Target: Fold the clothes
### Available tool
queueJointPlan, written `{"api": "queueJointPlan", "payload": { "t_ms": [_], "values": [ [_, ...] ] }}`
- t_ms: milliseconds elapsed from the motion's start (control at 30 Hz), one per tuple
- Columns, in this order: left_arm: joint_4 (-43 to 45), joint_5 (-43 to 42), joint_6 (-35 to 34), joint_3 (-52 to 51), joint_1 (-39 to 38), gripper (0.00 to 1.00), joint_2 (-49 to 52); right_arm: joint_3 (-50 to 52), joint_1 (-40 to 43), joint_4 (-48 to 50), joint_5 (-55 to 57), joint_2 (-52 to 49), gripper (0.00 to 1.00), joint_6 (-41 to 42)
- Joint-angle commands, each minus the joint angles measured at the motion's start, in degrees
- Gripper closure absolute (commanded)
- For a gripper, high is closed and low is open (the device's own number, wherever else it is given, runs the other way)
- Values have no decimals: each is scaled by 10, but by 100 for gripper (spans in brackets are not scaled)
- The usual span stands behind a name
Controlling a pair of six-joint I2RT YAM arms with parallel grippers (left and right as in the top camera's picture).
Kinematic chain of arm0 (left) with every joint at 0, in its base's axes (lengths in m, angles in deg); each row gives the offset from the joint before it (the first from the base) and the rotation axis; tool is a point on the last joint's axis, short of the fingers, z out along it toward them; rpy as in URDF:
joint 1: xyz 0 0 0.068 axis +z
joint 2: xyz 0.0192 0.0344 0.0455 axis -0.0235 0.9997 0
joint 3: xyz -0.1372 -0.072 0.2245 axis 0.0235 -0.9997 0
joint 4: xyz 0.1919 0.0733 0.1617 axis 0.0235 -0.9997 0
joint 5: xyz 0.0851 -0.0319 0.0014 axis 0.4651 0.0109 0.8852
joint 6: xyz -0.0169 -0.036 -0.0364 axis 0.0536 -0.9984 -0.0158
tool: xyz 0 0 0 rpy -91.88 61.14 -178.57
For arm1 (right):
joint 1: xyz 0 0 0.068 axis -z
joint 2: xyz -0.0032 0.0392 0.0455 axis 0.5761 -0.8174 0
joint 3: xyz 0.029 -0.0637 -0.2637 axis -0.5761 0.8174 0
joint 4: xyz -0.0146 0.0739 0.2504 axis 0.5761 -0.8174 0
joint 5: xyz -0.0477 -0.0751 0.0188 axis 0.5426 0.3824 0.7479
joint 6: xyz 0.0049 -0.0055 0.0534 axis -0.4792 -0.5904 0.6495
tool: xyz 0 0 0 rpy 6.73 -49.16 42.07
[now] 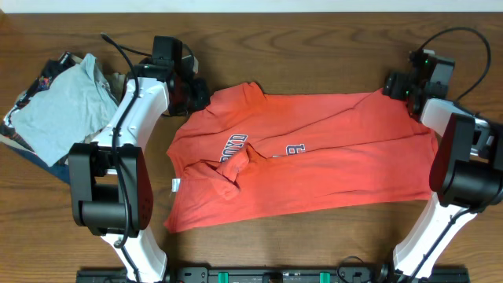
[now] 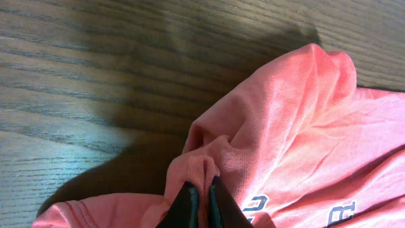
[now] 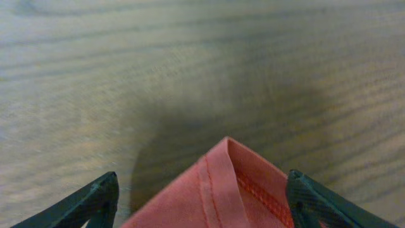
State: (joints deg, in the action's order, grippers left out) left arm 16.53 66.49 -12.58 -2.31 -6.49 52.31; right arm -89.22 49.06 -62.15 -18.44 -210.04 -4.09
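Note:
The red-orange T-shirt with white lettering lies spread across the middle of the table, partly folded, with a bunched fold near its left half. My left gripper is at the shirt's far left corner and is shut on a pinch of its cloth. My right gripper is at the shirt's far right corner. In the right wrist view its fingers stand wide apart, with a hemmed corner of the shirt between them, not clamped.
A pile of other clothes, with a light grey T-shirt on top of tan and dark navy garments, lies at the table's left edge. Cables run from both arms at the back. Bare wood shows behind the shirt.

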Motion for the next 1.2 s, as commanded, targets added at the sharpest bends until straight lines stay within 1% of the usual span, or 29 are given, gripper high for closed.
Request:
{"api": "queueJointPlan", "payload": {
  "t_ms": [0,167,267,333,400,433,633,833,1100,1167],
  "values": [
    [0,-3,-3,-7,-2,94,3,-4,0,-7,33,-5,25,-10],
    [4,-3,-3,-7,-2,94,3,-4,1,-17,63,-5,53,-10],
    [3,-3,-3,-7,-2,94,3,-4,5,-20,65,-5,68,-10],
    [3,-3,-3,-7,-2,93,3,-4,6,-20,66,-5,79,-10],
    [2,-3,-3,-7,-2,94,3,-4,6,-21,70,-5,94,-10],
    [2,-3,-3,-7,-2,94,3,-4,6,-21,76,-5,99,-10],
    [0,-3,-3,-7,-2,94,3,-4,11,-46,96,1,99,-8],
    [-30,-3,-3,-7,-2,94,2,-4,15,-88,97,49,99,-1],
    [-52,-3,-3,-7,2,94,-39,-5,16,-190,98,148,99,-2],
    [-62,-3,-4,-7,6,94,-56,-5,16,-229,98,171,99,-2]
  ]
}}
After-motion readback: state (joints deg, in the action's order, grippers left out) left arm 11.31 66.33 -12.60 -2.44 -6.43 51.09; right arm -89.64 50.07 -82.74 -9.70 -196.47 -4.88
